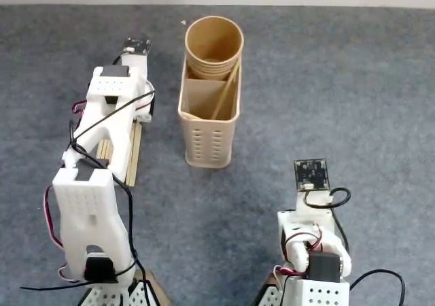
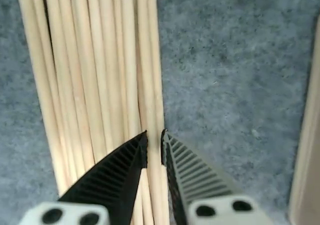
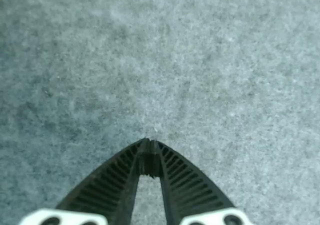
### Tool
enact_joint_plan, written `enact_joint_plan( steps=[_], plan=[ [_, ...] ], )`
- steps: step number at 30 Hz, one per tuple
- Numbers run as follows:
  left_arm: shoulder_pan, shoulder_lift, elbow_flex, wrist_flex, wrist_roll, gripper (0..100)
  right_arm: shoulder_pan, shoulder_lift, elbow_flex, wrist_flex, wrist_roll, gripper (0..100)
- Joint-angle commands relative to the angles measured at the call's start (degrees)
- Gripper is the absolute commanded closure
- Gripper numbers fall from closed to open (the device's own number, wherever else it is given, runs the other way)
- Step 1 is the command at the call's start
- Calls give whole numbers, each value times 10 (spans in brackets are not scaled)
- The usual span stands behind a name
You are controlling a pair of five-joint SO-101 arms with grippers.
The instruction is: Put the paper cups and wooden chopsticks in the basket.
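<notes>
1. Paper cups [image 1: 214, 42] sit stacked in the basket's [image 1: 209, 146] far compartment, upper centre, with 1 leaning chopstick [image 1: 225, 92] beside them.
2. Wooden chopsticks [image 1: 134, 158] lie at left on grey carpet [image 1: 326, 81], mostly hidden under the left arm [image 1: 102, 115].
3. Left gripper [image 2: 154, 147]: jaws narrow, not yet closed on the outermost chopstick [image 2: 156, 100].
4. Right gripper [image 3: 149, 157]: jaws closed on nothing, over bare carpet at lower right.

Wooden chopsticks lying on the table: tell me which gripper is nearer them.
Left. The left gripper sits right on the wooden chopsticks, part open at the pile's edge. The right gripper is shut over bare carpet, to the right of the basket.
</notes>
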Motion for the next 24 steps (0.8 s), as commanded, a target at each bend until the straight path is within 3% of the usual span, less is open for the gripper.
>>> enact_joint_plan(
  steps=[1,11,16,24],
  plan=[
    [17,10,-22,0,-4,923,7,-7,87,4,4,992],
    [20,123,-148,60,-4,926,7,-7,87,4,4,992],
    [12,160,-247,120,-4,997,7,-7,87,4,4,992],
    [11,160,-429,234,-4,996,7,-7,87,4,4,992]
  ],
)
